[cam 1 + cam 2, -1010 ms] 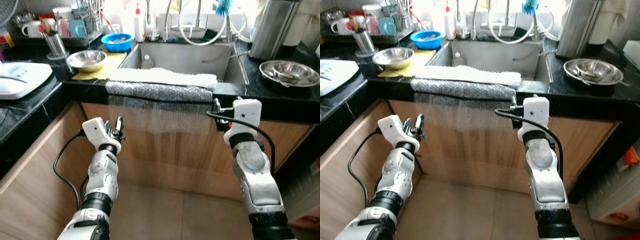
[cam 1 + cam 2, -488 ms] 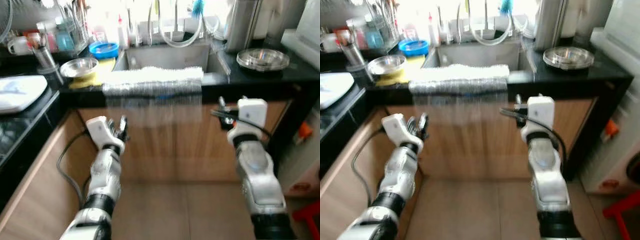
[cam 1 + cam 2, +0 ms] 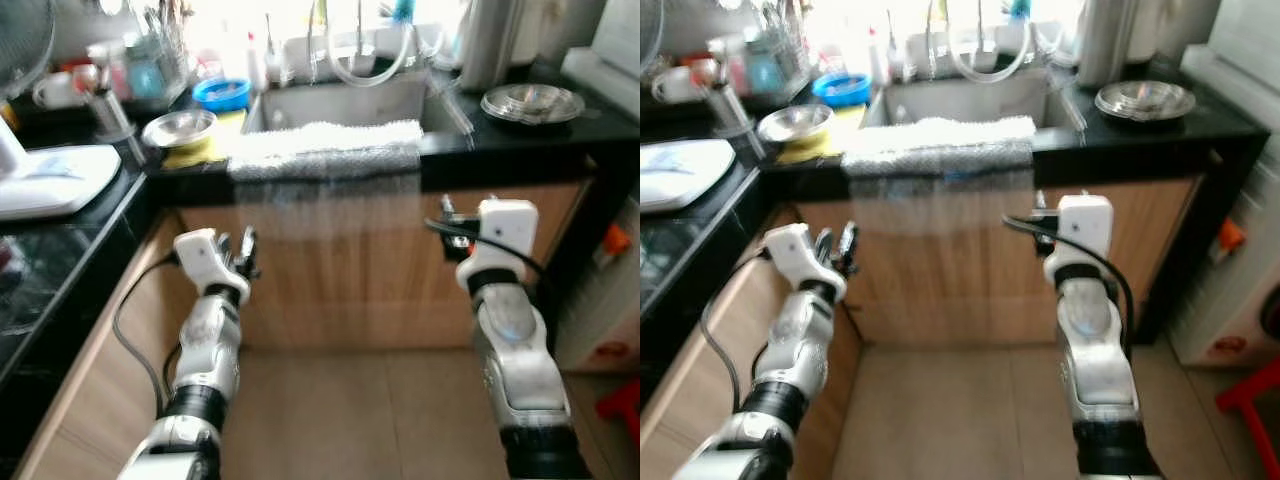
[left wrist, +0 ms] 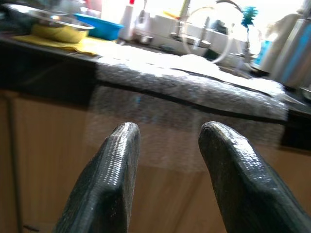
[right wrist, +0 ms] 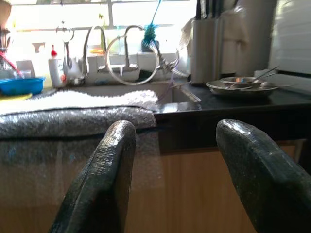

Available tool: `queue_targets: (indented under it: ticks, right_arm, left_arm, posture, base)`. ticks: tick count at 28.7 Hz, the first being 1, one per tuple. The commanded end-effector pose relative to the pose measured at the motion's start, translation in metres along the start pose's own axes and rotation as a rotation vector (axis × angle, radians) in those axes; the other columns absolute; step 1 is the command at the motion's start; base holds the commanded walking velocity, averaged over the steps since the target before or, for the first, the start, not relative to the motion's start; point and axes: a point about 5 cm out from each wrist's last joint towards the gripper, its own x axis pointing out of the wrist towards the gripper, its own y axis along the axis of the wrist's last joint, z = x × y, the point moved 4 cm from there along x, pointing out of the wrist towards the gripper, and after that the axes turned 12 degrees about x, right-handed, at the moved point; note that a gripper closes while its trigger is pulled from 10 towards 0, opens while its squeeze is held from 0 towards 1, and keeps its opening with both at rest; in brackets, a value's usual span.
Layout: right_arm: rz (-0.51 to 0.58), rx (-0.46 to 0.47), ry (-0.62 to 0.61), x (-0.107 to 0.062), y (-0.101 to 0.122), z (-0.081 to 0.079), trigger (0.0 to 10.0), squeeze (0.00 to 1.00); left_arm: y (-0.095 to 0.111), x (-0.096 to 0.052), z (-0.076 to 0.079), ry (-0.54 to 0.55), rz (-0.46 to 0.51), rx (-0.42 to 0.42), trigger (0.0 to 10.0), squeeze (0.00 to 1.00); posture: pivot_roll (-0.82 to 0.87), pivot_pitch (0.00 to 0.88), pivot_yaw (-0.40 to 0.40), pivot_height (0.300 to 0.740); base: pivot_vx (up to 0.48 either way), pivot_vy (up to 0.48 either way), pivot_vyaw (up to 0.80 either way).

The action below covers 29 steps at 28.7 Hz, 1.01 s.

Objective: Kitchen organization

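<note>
A black stone countertop (image 3: 500, 140) runs across the far side over pale wooden cabinet fronts (image 3: 330, 270), with a second black counter (image 3: 60, 260) down the left. A stainless steel sink (image 3: 350, 100) sits in the middle. Draped over its near edge is a long sheet of clear bubble wrap (image 3: 325, 160), knobbly and white on top, its long axis running left to right, its see-through end hanging down the cabinet.

A shallow steel dish (image 3: 532, 100) rests far right. A round steel bowl (image 3: 178, 128) sits on a yellow cloth (image 3: 200, 150) left of the sink, a blue plastic bowl (image 3: 221, 93) just beyond. A white flat appliance (image 3: 50, 180) lies on the left counter.

The left gripper (image 3: 243, 257) and right gripper (image 3: 443, 218) are held level in front of the counter, at about its height, both empty, black fingers (image 4: 107, 179) spread apart.
</note>
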Motion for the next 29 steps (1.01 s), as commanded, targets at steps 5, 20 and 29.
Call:
queue_targets:
  ticks: [5, 20, 29]
  right_arm:
    - [0.013, 0.023, -0.004, 0.001, 0.002, -0.004, 10.0, 0.0]
    - [0.013, 0.033, -0.038, -0.002, 0.0, 0.002, 10.0, 0.0]
    - [0.011, 0.027, -0.049, -0.001, 0.0, 0.005, 10.0, 0.0]
  left_arm:
    - [0.007, 0.002, -0.003, -0.017, 0.013, 0.043, 10.0, 0.0]
    - [0.014, 0.004, 0.008, -0.066, 0.024, 0.051, 10.0, 0.0]
    - [0.017, 0.004, 0.011, -0.08, 0.033, 0.044, 10.0, 0.0]
  posture:
    - [-0.13, 0.0, 0.109, 0.74]
    - [-0.14, 0.0, 0.128, 0.74]
    - [-0.14, 0.0, 0.126, 0.74]
  base:
    - [0.323, 0.0, 0.0]
    - [0.35, 0.0, 0.0]
    - [0.266, 0.0, 0.0]
